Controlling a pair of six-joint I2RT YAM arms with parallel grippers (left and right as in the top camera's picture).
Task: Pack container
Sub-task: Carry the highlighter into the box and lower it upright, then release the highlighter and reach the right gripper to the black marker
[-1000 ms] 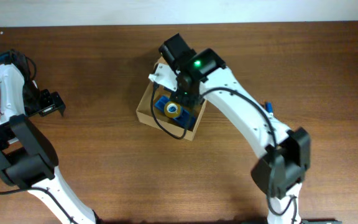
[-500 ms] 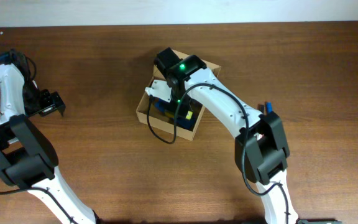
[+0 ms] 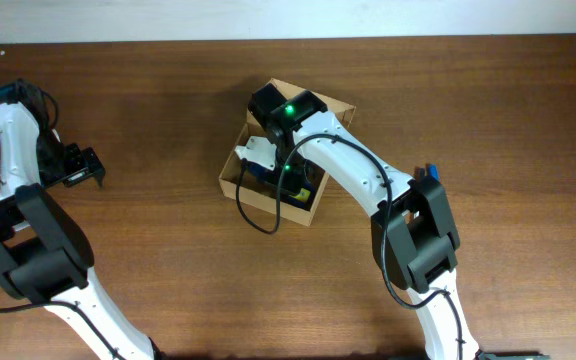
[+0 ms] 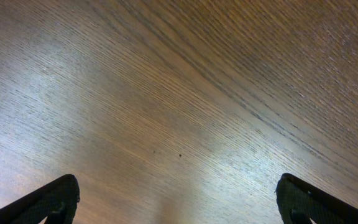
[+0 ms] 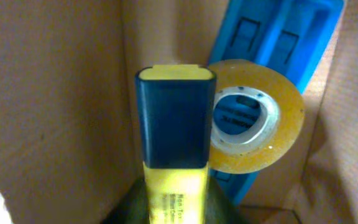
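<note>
The container [image 3: 236, 181] is a tan cardboard box at the table's middle, its flap lid [image 3: 333, 106] open at the back. My right gripper [image 3: 286, 170] reaches down into it, opening around a yellow highlighter [image 5: 174, 180] with a dark blue cap. In the right wrist view the highlighter points at the box's inner wall [image 5: 55, 106], beside a roll of clear tape [image 5: 257, 118] lying on a blue plastic piece [image 5: 284, 37]. My left gripper [image 4: 179, 205] is open and empty over bare wood at the far left [image 3: 80, 168].
A small blue object [image 3: 431, 172] lies on the table to the right of the box, partly behind my right arm. The wooden table [image 3: 168, 270] runs to a pale wall at the back.
My right gripper has moved toward the front and lowered deeper into the box with the highlighter; its arm now covers the tape roll from above. The left arm has not moved.
</note>
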